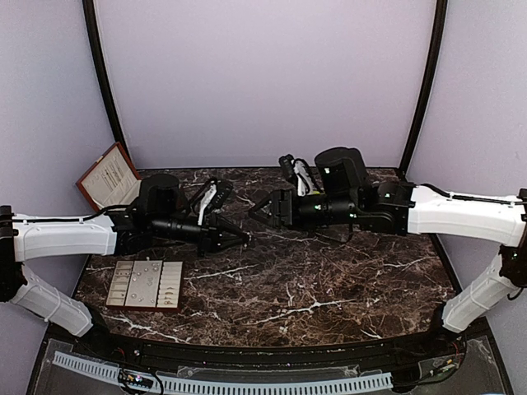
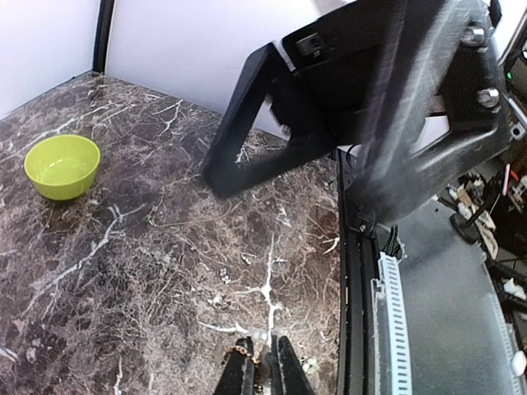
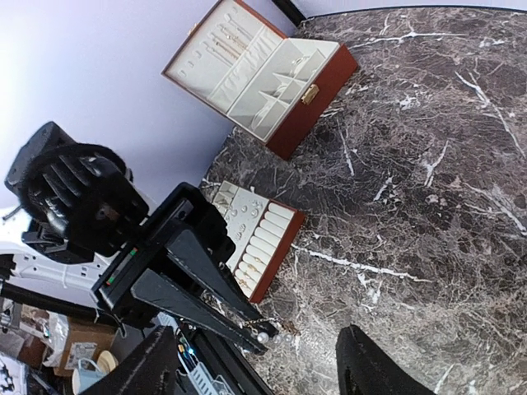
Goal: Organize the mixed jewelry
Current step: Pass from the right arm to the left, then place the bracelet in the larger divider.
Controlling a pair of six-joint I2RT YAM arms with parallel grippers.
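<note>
Now, nearest our bases, the cream tray (image 1: pixel 120 290) lies flat on the marble table (image 1: pixel 329 280), toward its left side. Some of the mixed jewelry (image 1: pixel 146 275) sits in it as pale specks in the middle section.

Just beyond, at mid-table, our left gripper (image 1: pixel 242 239) has its fingers pressed together on a pearl-and-chain piece (image 3: pixel 263 336). The piece is pinched at the very tips, with the bead and a short run of links hanging outside the grip. Facing it tip to tip and close, our right gripper (image 1: pixel 257 211) has its fingers spread wide and carries nothing. It shows smeared in the left wrist view.

Farther back, the reddish-brown box (image 3: pixel 317 95) stands open in the far left corner, with thin chains laid in its lid. The green bowl (image 2: pixel 62 177) sits well apart from both grippers, toward the far wall.

We judge the hold to be the weak point. So little of the piece lies between the pads that a jolt or a quick swing toward the tray could shake it loose. On this veined marble a small pale thing would be hard to find again. The grippers are also close enough that the loose links could catch on an open right finger. The tips could also knock together if either arm moves before the other gives way.
</note>
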